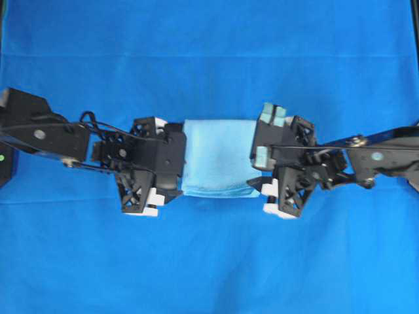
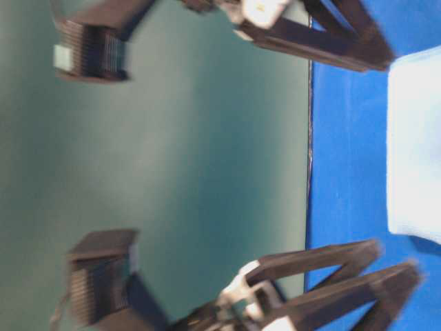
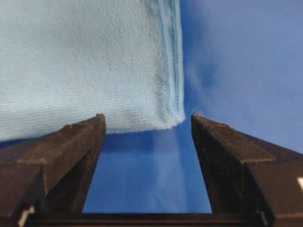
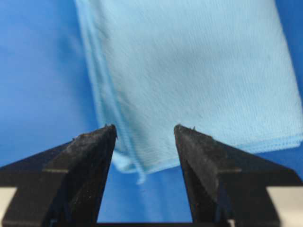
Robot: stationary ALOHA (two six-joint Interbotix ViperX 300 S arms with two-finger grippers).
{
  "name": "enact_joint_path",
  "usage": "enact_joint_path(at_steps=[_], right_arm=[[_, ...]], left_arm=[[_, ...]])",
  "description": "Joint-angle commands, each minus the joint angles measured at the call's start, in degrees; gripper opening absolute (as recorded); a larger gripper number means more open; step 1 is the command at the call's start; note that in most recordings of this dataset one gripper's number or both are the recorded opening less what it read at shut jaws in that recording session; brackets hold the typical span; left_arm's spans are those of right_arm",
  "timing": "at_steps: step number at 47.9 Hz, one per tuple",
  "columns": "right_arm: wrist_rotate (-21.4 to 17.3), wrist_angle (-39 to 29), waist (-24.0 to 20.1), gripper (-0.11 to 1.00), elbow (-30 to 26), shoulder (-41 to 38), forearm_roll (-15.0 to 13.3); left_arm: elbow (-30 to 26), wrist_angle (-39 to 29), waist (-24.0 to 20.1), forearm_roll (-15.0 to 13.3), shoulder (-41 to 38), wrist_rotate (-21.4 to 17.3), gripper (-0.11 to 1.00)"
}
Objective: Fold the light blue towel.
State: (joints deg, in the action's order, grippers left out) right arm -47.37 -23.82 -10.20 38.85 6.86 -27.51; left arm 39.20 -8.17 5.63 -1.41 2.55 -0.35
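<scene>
From overhead, you lose both side edges of the pale sky-blue folded microfibre towel under the two black grippers. At table level everything blurs, and the frame's right edge crops the towel.

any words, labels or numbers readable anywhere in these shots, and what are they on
None can be read.
light blue towel: plain, only a stitched hem.
dark blue sheet: no print.
left gripper and right gripper: black, no markings.
White patches on the arms in the table-level view: too blurred to tell.
</scene>
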Motion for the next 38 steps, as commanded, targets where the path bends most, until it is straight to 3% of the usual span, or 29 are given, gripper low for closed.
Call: enact_joint_path(at_steps=[1, 17, 38], right_arm=[[0.44, -2.99, -1.05, 0.58, -1.67, 4.57, -0.26], [0.44, -6.50, -1.05, 0.58, 4.92, 19.69, -6.59], [-0.09, -4.48, -0.97, 0.58, 19.60, 44.65, -10.11]], left_arm=[[-0.26, -1.58, 0.00, 0.09, 4.66, -0.18, 0.69], [5.27, -1.49, 0.00, 0.09, 20.39, -1.05, 0.68], [22.50, 3.96, -2.37, 0.09, 46.93, -1.05, 0.68]])
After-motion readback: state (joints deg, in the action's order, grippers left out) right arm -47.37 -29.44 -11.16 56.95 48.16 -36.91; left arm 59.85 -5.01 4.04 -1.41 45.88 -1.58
